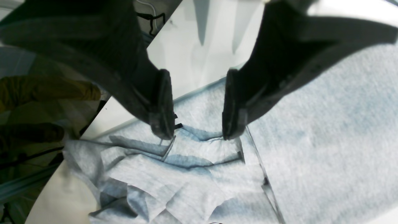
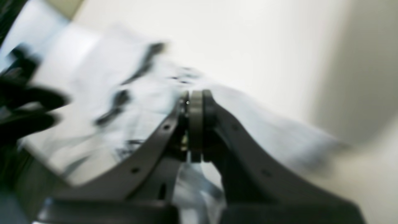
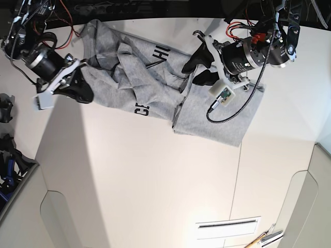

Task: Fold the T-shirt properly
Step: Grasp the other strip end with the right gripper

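Table (image 3: pixel 155 186) front half is lying bare white, with a couple of small tools (image 3: pixel 264 238) sitting at its near edge. Shirt (image 3: pixel 155 85) is lying crumpled across the far half, stretching from the far-left corner toward centre-right; grey fabric is bunching into folds in the middle, with black letters showing on two turned-over patches. One flatter panel is spreading out at the shirt's right end, under the left arm. Left gripper (image 3: pixel 195 66) is hovering over the bunched middle, fingers apart; in the left wrist view the gripper (image 1: pixel 194 135) is showing both pads (image 1: pixel 163 102) spread wide, tips sitting right at the wrinkled fabric (image 1: pixel 186 174), nothing clamped between them. Cannot tell whether the tips are actually touching cloth. Right gripper (image 3: pixel 83 90) is sitting at the shirt's left edge, by the far-left corner. In the right wrist view the gripper (image 2: pixel 195 96) is showing fingers pressed together; that view is heavily blurred, shirt (image 2: pixel 130 102) is running up to and past the tips, so I cannot tell whether fabric is pinched in there. Black cabling and hardware are lining the far edge behind both arms.
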